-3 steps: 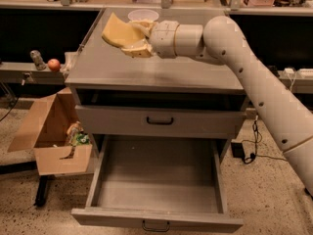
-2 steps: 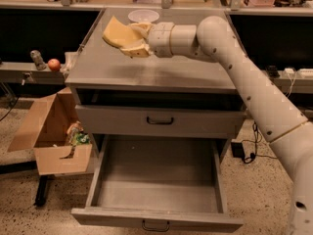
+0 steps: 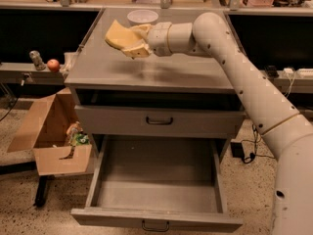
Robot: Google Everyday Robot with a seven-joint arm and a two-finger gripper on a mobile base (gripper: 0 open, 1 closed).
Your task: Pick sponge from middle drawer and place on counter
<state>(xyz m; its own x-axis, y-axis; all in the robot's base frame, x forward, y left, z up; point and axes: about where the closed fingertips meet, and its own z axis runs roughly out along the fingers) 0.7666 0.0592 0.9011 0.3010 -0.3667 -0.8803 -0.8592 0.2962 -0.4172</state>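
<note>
My gripper (image 3: 131, 40) is opening on the pale yellow sponge (image 3: 116, 35) and holds it a little above the left part of the counter (image 3: 161, 70), the grey cabinet's flat top. The sponge sticks out to the left of the cream fingers (image 3: 137, 50). The middle drawer (image 3: 156, 180), the lowest one, is pulled fully out towards me and nothing shows inside it. Its small black handle (image 3: 155, 225) is at the bottom edge of the view.
A white bowl (image 3: 142, 16) stands at the back of the counter, just behind the gripper. The shut drawer front (image 3: 159, 121) lies above the open one. An open cardboard box (image 3: 51, 138) sits on the floor at left. A red apple (image 3: 53, 64) rests on a low shelf at left.
The arm has shifted slightly, carrying the sponge a little lower over the counter. The drawer has not moved.
</note>
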